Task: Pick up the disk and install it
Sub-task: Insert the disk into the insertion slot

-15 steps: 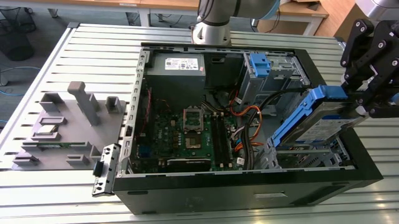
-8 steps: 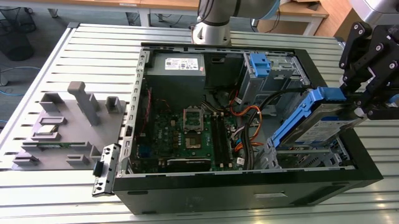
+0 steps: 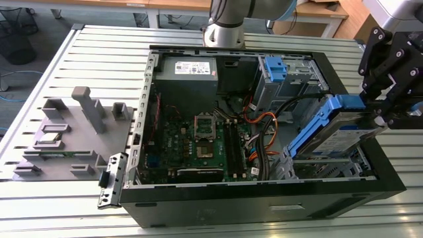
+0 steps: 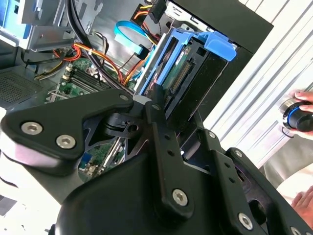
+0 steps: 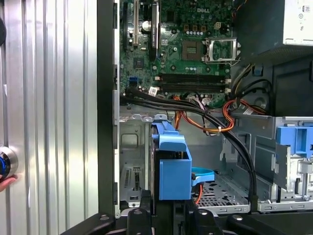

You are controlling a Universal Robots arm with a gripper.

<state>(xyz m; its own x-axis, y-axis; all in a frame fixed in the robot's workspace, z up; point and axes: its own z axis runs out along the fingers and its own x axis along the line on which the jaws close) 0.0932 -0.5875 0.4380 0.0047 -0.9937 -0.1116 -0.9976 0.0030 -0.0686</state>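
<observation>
The disk (image 3: pixel 338 133) was silver-grey framed in bright blue; the computer case (image 3: pixel 264 204) black, its motherboard (image 3: pixel 198 144) green, the worktop (image 3: pixel 99 44) silver with parallel grooves.

Bright, even light falls from above in the exterior view. The ribbed table (image 3: pixel 66 54) gleams mildly, the case (image 3: pixel 264 206) interior lies shaded, and the raised disk (image 3: pixel 340 133) catches light. In the second wrist view, the table's right side burns out white.

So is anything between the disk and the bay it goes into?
Possibly. The gripper holds the disk tilted over the open bay. In the first wrist view a blue cable lies in the bay right beside the disk, and black cables run along the bay's edge. Nothing else visible blocks it.
</observation>
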